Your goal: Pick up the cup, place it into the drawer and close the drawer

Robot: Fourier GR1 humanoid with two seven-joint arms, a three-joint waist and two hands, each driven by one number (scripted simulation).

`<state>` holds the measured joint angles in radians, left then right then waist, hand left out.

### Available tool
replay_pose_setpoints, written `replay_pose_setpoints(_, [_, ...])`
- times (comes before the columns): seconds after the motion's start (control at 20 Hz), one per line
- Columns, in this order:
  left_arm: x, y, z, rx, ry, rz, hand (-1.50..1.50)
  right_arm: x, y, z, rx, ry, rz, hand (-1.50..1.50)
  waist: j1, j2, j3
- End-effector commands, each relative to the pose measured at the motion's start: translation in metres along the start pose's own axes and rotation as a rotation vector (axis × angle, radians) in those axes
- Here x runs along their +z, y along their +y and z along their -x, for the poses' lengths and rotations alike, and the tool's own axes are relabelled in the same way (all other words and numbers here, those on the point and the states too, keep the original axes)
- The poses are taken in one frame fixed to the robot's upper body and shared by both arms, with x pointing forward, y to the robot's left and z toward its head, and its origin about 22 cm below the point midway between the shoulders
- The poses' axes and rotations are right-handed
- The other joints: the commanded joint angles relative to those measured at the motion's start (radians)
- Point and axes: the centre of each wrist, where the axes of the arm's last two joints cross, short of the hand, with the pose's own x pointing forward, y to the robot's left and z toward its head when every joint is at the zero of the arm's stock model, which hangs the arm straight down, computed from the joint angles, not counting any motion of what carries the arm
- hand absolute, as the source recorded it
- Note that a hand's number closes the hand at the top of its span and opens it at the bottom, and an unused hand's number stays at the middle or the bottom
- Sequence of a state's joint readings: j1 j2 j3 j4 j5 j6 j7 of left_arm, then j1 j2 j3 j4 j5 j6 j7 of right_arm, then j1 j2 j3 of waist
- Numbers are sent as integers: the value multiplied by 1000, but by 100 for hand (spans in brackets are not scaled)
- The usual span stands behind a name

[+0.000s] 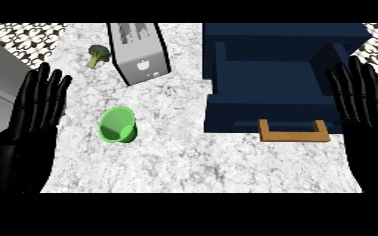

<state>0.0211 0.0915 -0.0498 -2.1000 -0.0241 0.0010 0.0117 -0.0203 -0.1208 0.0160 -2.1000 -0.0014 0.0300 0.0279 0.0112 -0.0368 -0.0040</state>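
Note:
A green cup (118,125) lies tipped on the marble counter (184,160), its mouth facing the view, left of centre. To its right stands a dark blue drawer (277,82), pulled open, with a wooden handle (293,132) at its front edge. My left hand (33,107) rests open at the left edge, fingers up, a short way left of the cup. At the right edge my right hand (359,105) rests open too, fingers up, beside the drawer's right wall. Neither hand touches anything.
A silver toaster (140,52) stands behind the cup at the back. A piece of broccoli (97,55) lies left of the toaster. A grey appliance edge (11,67) shows at the far left.

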Motion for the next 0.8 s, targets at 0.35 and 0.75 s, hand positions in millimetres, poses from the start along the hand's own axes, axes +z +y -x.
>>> replay_pose_setpoints(0.35, [10, 38, 36, 367, 157, 241, -150, -2, 9, 1, -38, 99, -84, -150, -6, 42, 1])
replay_pose_setpoints(0.75, [-20, 90, 85, 392, 215, 254, -150, -7, -2, 20, -43, 123, -134, -150, -17, 39, 4])
